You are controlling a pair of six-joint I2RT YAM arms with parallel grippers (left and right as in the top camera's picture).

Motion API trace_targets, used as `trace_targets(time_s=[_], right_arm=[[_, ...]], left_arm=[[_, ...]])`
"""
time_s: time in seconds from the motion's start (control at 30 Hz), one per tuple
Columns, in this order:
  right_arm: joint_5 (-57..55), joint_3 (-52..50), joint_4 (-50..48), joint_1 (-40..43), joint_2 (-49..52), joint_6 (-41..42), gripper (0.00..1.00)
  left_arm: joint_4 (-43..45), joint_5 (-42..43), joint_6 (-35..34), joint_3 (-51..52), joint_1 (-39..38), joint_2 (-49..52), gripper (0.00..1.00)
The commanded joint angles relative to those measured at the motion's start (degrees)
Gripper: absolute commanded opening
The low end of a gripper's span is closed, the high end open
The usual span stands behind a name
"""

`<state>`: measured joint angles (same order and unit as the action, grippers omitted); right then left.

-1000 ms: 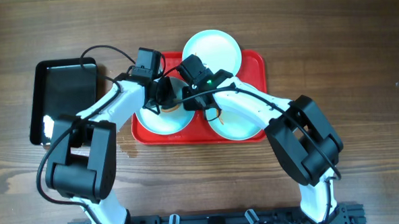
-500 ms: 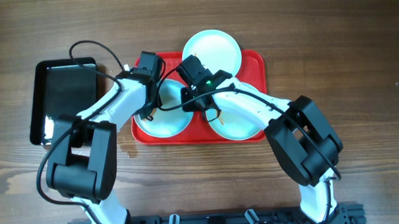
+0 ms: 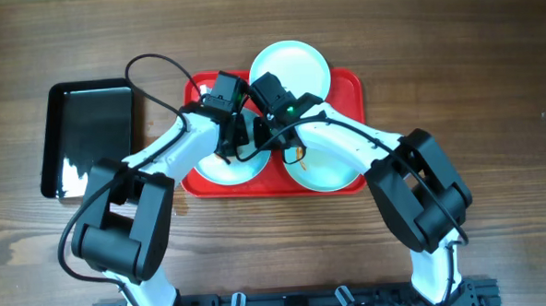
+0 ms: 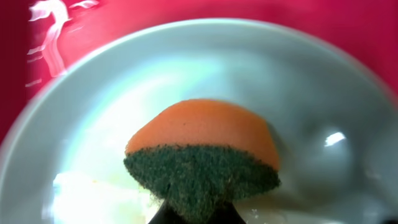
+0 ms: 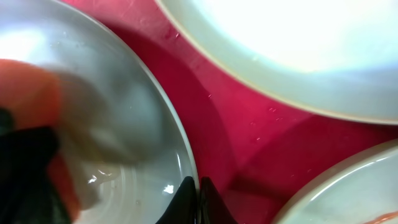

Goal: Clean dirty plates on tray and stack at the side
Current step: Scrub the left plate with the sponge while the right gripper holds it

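Three pale plates lie on the red tray [image 3: 348, 85]: one at the back [image 3: 292, 67], one front right [image 3: 329, 169] and one front left [image 3: 220, 169]. My left gripper [image 3: 228, 141] is shut on an orange sponge [image 4: 202, 134] whose orange side presses into the front left plate [image 4: 311, 93]. My right gripper [image 5: 196, 193] is shut on that same plate's rim [image 5: 180, 149]. In the right wrist view the sponge [image 5: 28, 93] shows as an orange blur on the plate. The arms hide the middle of this plate from overhead.
A glossy black tray [image 3: 87, 133] lies on the wooden table left of the red tray. In the right wrist view the back plate [image 5: 298, 43] and the front right plate [image 5: 367, 180] lie close around the red tray floor [image 5: 249, 137].
My left gripper has swept the sponge across the front left plate, first left, then back to the right. The right gripper has stayed pinched on the rim.
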<state>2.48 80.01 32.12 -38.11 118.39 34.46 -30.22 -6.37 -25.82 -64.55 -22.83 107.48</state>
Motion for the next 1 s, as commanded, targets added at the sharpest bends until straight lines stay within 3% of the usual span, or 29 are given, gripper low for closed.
trace_targets(time_s=[0.0, 0.17, 0.47, 0.63, 0.8, 0.97], right_arm=[[-0.24, 0.11, -0.61, -1.14, 0.66, 0.09, 0.04], [-0.13, 0.11, -0.61, -1.14, 0.66, 0.09, 0.04], [-0.02, 0.11, -0.61, -1.14, 0.66, 0.09, 0.04], [-0.02, 0.11, -0.61, -1.14, 0.66, 0.15, 0.04], [-0.02, 0.11, -0.63, -1.14, 0.66, 0.20, 0.04], [0.17, 0.11, -0.76, -1.14, 0.66, 0.20, 0.04]], left_arm=[[2.97, 8.13, -0.39, 0.79, -3.96, 0.66, 0.04], [-0.17, 5.18, -0.11, 0.79, -3.80, 1.07, 0.04], [-14.71, -13.84, -0.15, 0.79, -3.63, 1.05, 0.04], [-16.48, -23.78, -0.20, 0.79, -3.63, 1.05, 0.04], [-9.88, -22.36, -0.61, 0.79, -3.65, 1.05, 0.04], [1.81, -4.26, -0.59, 0.79, -3.65, 1.07, 0.04]])
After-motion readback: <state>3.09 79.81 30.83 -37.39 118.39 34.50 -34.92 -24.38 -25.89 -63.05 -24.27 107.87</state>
